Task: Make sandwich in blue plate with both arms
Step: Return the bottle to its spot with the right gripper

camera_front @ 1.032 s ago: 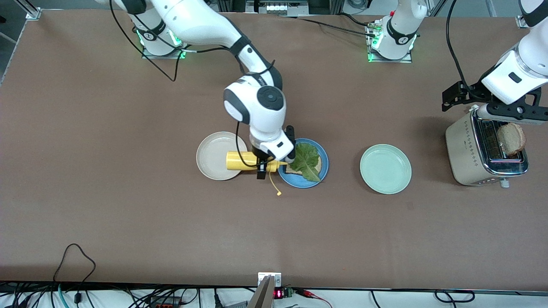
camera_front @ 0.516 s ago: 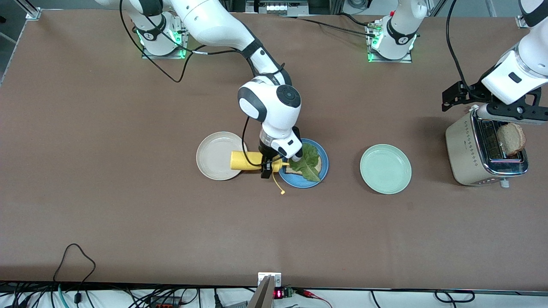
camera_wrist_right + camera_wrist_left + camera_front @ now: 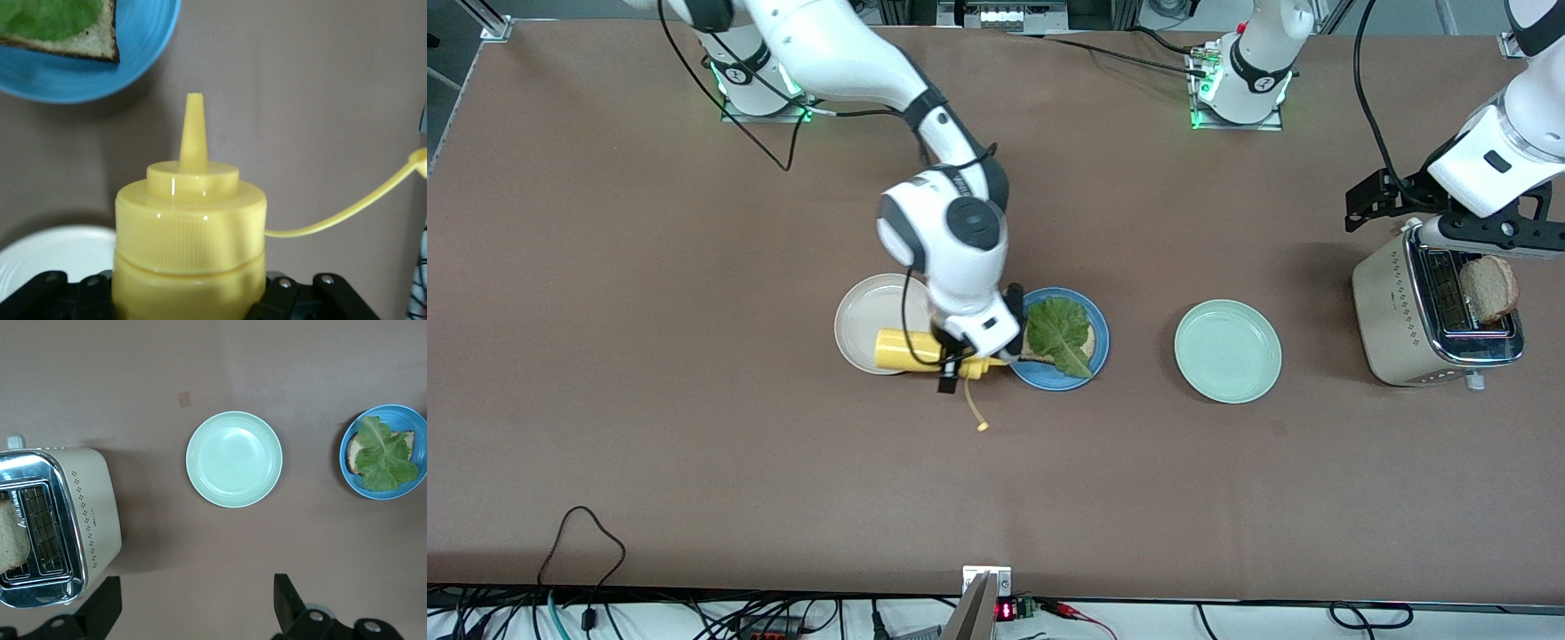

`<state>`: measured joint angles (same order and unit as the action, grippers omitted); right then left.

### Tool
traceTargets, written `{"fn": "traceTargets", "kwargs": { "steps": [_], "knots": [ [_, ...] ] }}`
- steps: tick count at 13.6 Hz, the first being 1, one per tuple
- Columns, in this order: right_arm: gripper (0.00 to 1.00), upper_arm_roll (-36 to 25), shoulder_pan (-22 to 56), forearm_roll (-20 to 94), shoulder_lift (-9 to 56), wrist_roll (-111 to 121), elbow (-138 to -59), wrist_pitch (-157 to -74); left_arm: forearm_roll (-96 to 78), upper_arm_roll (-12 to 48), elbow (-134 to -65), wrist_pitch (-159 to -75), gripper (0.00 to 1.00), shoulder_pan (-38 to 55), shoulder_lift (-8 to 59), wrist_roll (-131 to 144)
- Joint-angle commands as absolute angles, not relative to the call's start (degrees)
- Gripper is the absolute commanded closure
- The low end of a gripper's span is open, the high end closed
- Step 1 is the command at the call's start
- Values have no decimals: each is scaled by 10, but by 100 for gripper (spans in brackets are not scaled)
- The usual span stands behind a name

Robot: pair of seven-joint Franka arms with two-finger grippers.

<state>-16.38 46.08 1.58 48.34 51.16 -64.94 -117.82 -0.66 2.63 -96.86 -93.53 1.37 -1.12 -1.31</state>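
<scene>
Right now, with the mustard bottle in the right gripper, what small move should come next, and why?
Probably swing the right gripper away from the blue plate: the yellow bottle it grips lies sideways, its nozzle over bare table clear of the lettuce. The left gripper waits over the toaster.

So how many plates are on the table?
3, in a row. The white plate is toward the right arm's end, partly under the yellow bottle. The blue plate in the middle holds bread and lettuce. The green plate is nearest the toaster.
</scene>
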Motion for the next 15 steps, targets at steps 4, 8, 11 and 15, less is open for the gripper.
{"fn": "traceTargets", "kwargs": {
  "steps": [4,8,11,15],
  "knots": [
    [71,-152,299,280,322,799,-784,-1111,-8,10,-958,-906,0,-13,18,-11],
    [71,-152,181,426,294,991,-835,-1026,16,10,-942,-911,0,-101,80,-29],
    [71,-152,80,530,304,1132,-888,-944,32,10,-914,-914,0,-161,134,-118],
    [71,-152,-31,612,373,1261,-910,-833,32,11,-918,-992,0,-236,171,-244]
  ]
}}
